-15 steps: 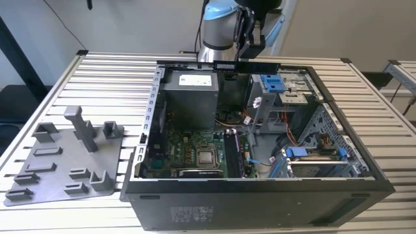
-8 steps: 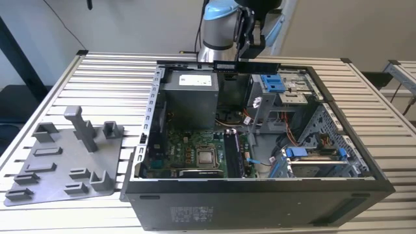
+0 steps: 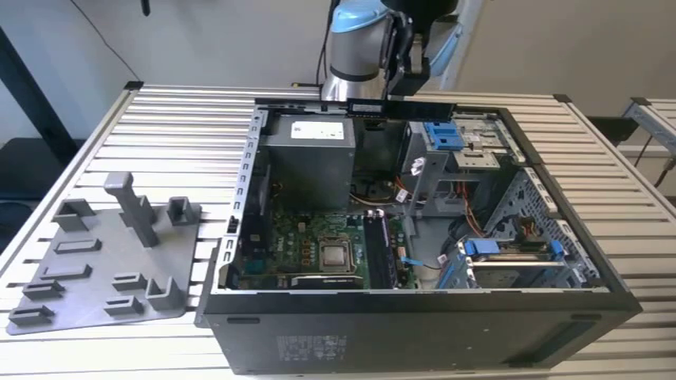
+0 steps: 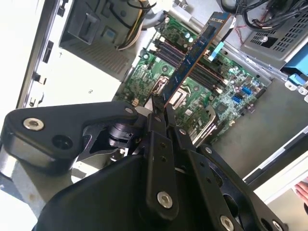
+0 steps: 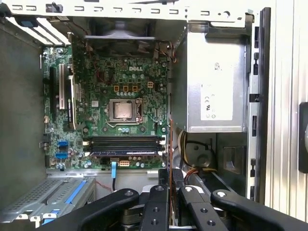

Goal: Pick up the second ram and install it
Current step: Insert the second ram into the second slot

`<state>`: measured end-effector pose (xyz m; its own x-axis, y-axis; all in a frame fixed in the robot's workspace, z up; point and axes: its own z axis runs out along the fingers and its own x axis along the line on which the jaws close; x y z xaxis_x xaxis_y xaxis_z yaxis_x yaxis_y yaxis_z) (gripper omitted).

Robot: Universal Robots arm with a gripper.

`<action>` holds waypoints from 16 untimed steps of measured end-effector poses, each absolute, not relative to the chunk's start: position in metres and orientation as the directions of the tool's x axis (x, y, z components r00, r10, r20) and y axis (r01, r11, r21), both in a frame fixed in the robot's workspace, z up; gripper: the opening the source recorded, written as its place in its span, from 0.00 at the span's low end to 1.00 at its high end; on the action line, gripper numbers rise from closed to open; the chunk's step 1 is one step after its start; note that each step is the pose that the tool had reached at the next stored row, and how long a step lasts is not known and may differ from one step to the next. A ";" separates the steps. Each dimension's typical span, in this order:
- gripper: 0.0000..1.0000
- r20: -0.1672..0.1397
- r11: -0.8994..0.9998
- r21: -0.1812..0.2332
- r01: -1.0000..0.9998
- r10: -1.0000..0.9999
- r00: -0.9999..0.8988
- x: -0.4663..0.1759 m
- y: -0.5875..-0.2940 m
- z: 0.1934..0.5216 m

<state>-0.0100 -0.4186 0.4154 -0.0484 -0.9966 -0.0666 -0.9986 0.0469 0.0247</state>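
aloft, the second ram (image 4: 197, 50), a thin dark blade-like board, in the tight pinch of the gripper (image 4: 159, 103)

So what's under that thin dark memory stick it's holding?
The open black computer case: its green motherboard with long dark memory slots. The tool, shut on the thin dark memory stick, hides part of the board beneath.

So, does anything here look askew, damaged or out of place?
Nothing stands out. The tool grips the ram over the open case, and the ram looks straight and whole. The grey tray lies flat beside the case.
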 end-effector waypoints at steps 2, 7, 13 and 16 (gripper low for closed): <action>0.15 -0.066 0.066 0.025 -0.998 -0.996 -0.067 -0.010 -0.419 0.415; 0.15 -0.065 0.110 0.025 -0.994 -0.992 -0.112 -0.010 -0.419 0.414; 0.15 -0.064 0.163 0.024 -0.986 -0.984 -0.165 -0.010 -0.419 0.414; 0.15 -0.064 0.193 0.024 -0.981 -0.979 -0.194 -0.010 -0.419 0.413</action>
<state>-0.0100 -0.4186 0.4132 -0.1941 -0.9789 -0.0643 -0.9809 0.1929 0.0245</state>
